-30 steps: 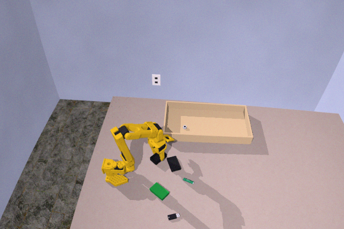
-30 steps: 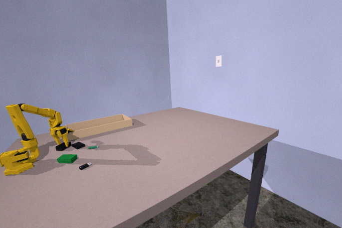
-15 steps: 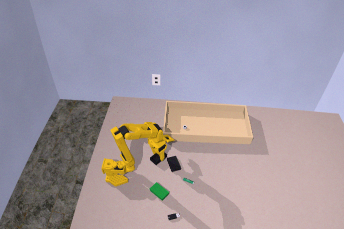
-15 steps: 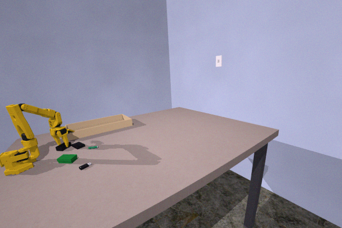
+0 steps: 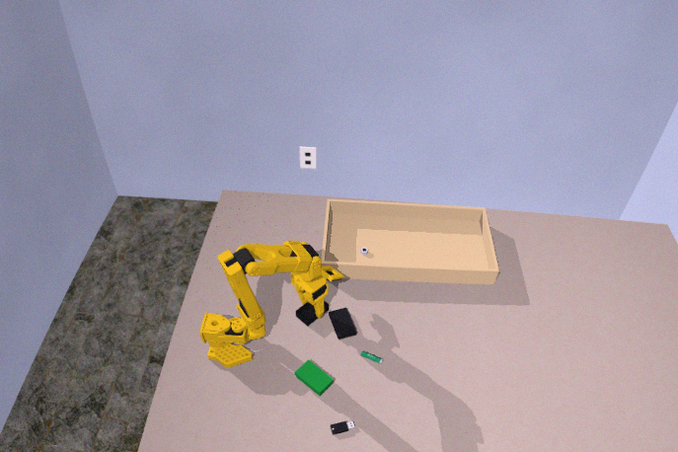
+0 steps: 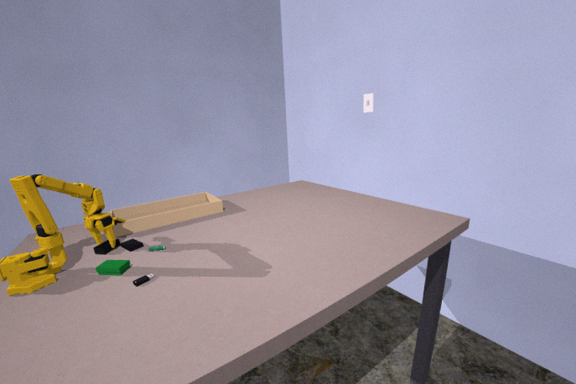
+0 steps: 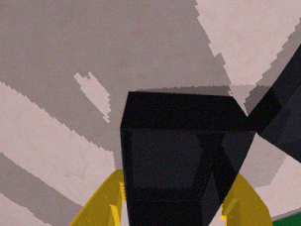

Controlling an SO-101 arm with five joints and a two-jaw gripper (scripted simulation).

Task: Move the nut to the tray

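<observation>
The top view shows the nut (image 5: 364,250) lying inside the wooden tray (image 5: 411,271) (image 6: 175,217), near its arm-side end, with nothing else visible there. Outside, the gripper (image 5: 314,310) (image 6: 106,245) (image 7: 174,205) is mostly closed, its slightly parted fingers pinching the black base (image 5: 307,315) (image 6: 101,248) (image 7: 173,111), whose open side faces the wrist camera. Whether the base bears fully on the table is unclear. The black lid (image 5: 342,323) (image 6: 132,245) (image 7: 287,106) lies just beside it, still to be fitted.

The step in hand looks like setting the base down. It should be lowered until flat, then released evenly, the fingers withdrawn straight up so neither wall is dragged nor the lid nudged. Capping then calls for a level, square lid, pressed down all round. Farther out, the green box (image 5: 314,376) (image 6: 112,267) (image 7: 292,218), battery (image 5: 371,356) (image 6: 156,247) and USB stick (image 5: 339,427) (image 6: 141,280) need no handling.
</observation>
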